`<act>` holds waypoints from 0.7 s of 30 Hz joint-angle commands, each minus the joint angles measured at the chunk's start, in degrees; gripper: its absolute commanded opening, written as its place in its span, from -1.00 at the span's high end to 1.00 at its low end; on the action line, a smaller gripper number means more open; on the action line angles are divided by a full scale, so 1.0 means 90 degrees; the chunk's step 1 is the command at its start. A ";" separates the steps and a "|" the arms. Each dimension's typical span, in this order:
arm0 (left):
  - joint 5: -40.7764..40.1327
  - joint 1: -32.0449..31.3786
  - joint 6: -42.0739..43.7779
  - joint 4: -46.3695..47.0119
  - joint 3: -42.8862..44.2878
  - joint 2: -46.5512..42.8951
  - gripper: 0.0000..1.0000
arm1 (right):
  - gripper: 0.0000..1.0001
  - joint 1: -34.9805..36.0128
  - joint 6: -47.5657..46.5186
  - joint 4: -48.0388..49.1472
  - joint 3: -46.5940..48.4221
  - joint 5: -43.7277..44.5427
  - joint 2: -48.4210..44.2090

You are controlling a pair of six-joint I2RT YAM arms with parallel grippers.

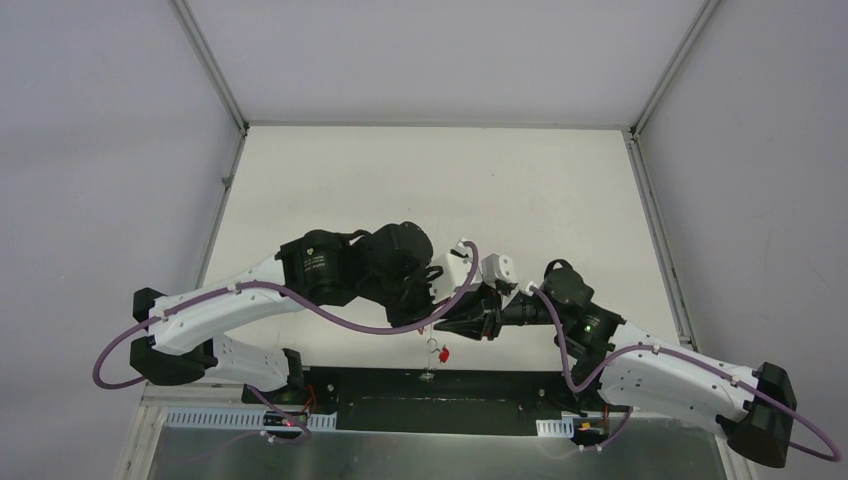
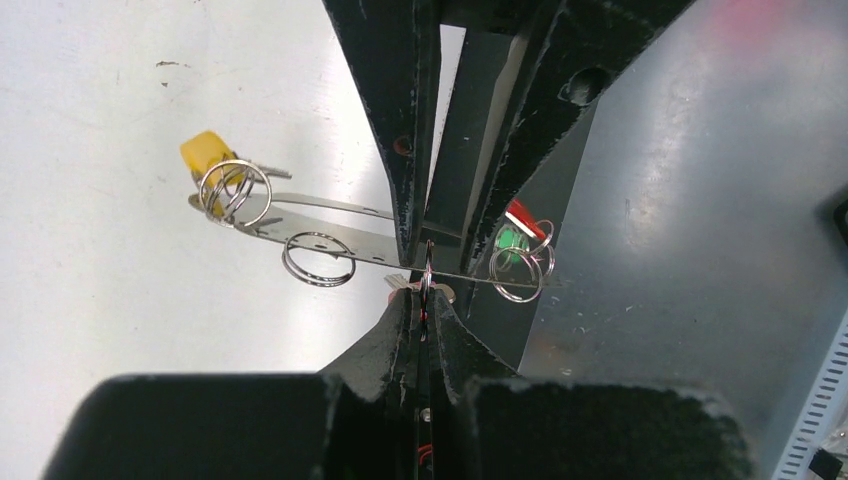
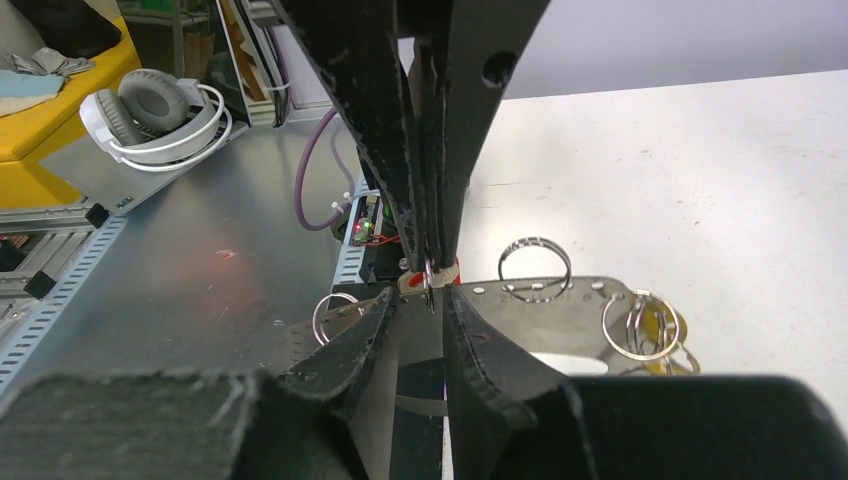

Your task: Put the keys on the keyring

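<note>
Over the table's [image 1: 430,180] near edge, left gripper [image 2: 425,300] and right gripper [image 3: 423,298] meet tip to tip; threading is judged under way. Left fingers are pinched fully shut at the keyring [image 3: 590,312], though what they nip is unclear. Right fingers stand slightly apart astride it, grip unconfirmed. The keys [image 2: 235,192] already hang either side of the fingers, crowding them; the next move needs fine alignment.
</note>
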 commanded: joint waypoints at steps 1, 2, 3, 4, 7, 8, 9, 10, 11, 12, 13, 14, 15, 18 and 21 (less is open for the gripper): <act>0.0033 0.0048 -0.0057 0.0345 -0.0017 -0.0207 1.00 | 0.53 0.0029 -0.0080 0.0335 0.0115 0.0054 -0.0194; 0.0038 0.0048 -0.0052 0.0345 -0.0011 -0.0210 1.00 | 0.56 0.0029 -0.0083 0.0343 0.0120 0.0050 -0.0186; 0.0041 0.0048 -0.0056 0.0347 -0.0009 -0.0201 1.00 | 0.59 0.0029 -0.0097 0.0349 0.0125 0.0037 -0.0169; 0.0043 0.0044 -0.0059 0.0350 -0.0008 -0.0200 1.00 | 0.64 0.0029 -0.0092 0.0353 0.0134 0.0025 -0.0140; 0.0043 0.0047 -0.0053 0.0363 0.0001 -0.0186 1.00 | 0.69 0.0029 -0.0092 0.0365 0.0177 -0.0026 -0.0027; 0.0052 0.0048 -0.0054 0.0369 0.0001 -0.0185 1.00 | 0.70 0.0029 -0.0089 0.0364 0.0190 -0.0037 0.0012; 0.0060 0.0048 -0.0051 0.0374 -0.0007 -0.0181 1.00 | 0.71 0.0029 -0.0092 0.0364 0.0209 -0.0037 0.0057; 0.0081 0.0048 -0.0055 0.0383 -0.0008 -0.0172 1.00 | 0.74 0.0029 -0.0100 0.0366 0.0231 -0.0037 0.0097; 0.0098 0.0048 -0.0058 0.0384 -0.0016 -0.0164 1.00 | 0.76 0.0029 -0.0109 0.0371 0.0253 -0.0041 0.0131; 0.0109 0.0048 -0.0058 0.0384 -0.0013 -0.0154 1.00 | 0.79 0.0029 -0.0121 0.0385 0.0273 -0.0051 0.0179; 0.0121 0.0046 -0.0053 0.0384 -0.0026 -0.0152 1.00 | 0.82 0.0030 -0.0128 0.0406 0.0294 -0.0056 0.0215; 0.0120 0.0043 -0.0057 0.0384 -0.0041 -0.0146 1.00 | 0.91 0.0034 -0.0139 0.0417 0.0321 -0.0060 0.0247; 0.0107 0.0045 -0.0051 0.0384 -0.0054 -0.0159 1.00 | 0.98 0.0030 -0.0133 0.0413 0.0340 -0.0066 0.0270; 0.0093 0.0047 -0.0054 0.0393 -0.0085 -0.0205 1.00 | 1.00 0.0030 -0.0130 0.0413 0.0362 -0.0076 0.0294; 0.0064 0.0043 -0.0056 0.0457 -0.0155 -0.0295 1.00 | 1.00 0.0030 -0.0118 0.0413 0.0343 -0.0052 0.0248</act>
